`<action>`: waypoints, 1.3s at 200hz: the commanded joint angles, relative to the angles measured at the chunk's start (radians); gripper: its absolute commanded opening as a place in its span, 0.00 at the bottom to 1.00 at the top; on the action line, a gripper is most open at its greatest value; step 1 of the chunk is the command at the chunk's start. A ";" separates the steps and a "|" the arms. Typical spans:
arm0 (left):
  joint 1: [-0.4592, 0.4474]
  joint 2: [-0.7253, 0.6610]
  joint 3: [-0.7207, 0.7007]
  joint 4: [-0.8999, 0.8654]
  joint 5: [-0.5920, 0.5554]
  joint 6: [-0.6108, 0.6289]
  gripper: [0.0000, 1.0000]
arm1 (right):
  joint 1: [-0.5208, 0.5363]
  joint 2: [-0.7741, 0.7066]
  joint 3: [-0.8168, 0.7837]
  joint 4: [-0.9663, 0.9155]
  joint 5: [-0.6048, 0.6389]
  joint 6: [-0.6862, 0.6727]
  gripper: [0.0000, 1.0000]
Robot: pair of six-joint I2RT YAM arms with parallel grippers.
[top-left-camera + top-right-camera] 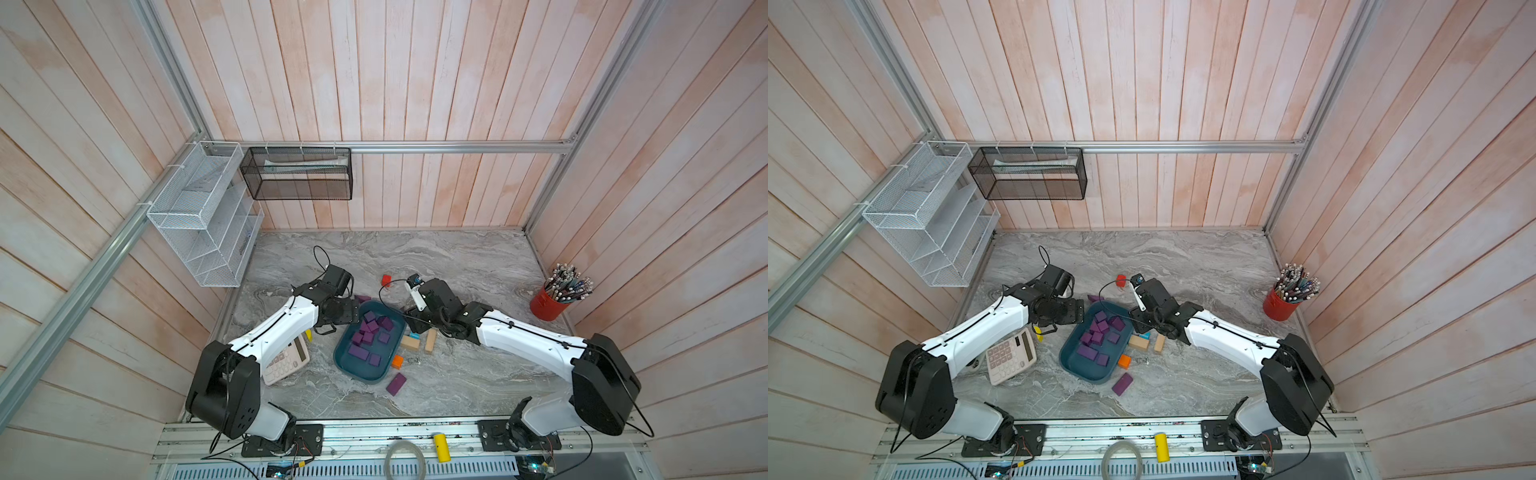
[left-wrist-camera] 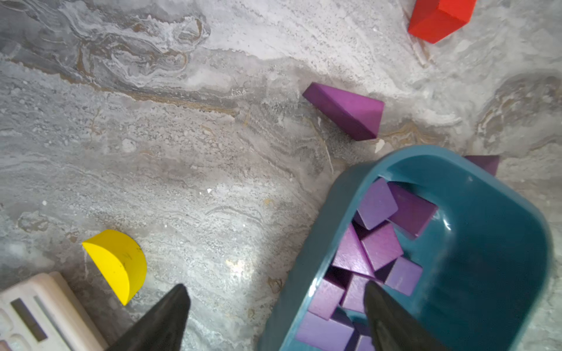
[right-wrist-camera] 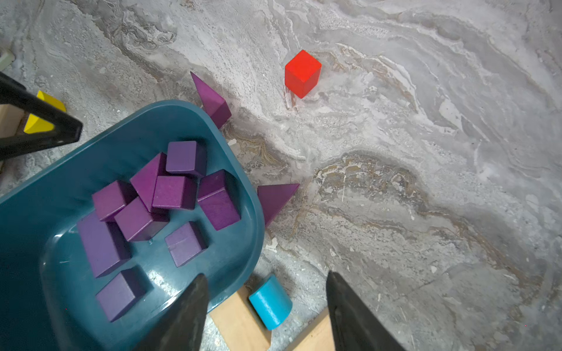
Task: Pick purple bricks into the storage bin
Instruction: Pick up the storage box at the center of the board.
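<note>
Black fingers [image 2: 164, 319] of the left gripper [image 2: 275, 287] sit closest to its wrist camera, spread wide with nothing between them: one tip hangs over the marble table [image 2: 182, 182], its partner over the storage bin [image 2: 486, 243]. We take the nearer target to be the purple wedge [image 2: 346, 111], lying on the table ahead of those tips, just beside the bin's rounded far corner. Its long axis runs nearly parallel to the line joining the two tips, so we judge that the wrist must turn before the jaws can close across the narrow width. Of the two arms the left is nearer; in a top view the wedge [image 1: 363, 298] shows only as a sliver above the bin's upper rim, just below the centre of the frame. The purple bricks [image 1: 358, 352] are matte, dark, sharp-edged cubes and oblongs; most lie heaped inside the bin. A second wedge [image 3: 275, 202] sits just beside the bin's outer wall ahead of the right gripper [image 3: 267, 276], likewise spread and empty. One purple oblong [image 1: 395, 384] rests below the bin, lower centre of the frame, slanting up to the right, well apart from both grippers and near an orange cube [image 1: 397, 361].
</note>
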 commanded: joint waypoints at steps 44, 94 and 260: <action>-0.047 0.059 0.026 -0.015 -0.005 0.081 0.70 | -0.115 -0.073 -0.060 0.031 -0.134 0.081 0.62; -0.048 0.149 0.043 0.003 0.018 0.129 0.51 | -0.136 -0.117 -0.103 0.070 -0.140 0.085 0.62; -0.043 0.114 0.003 0.031 0.049 0.223 0.00 | -0.161 -0.133 -0.149 0.114 -0.139 0.091 0.62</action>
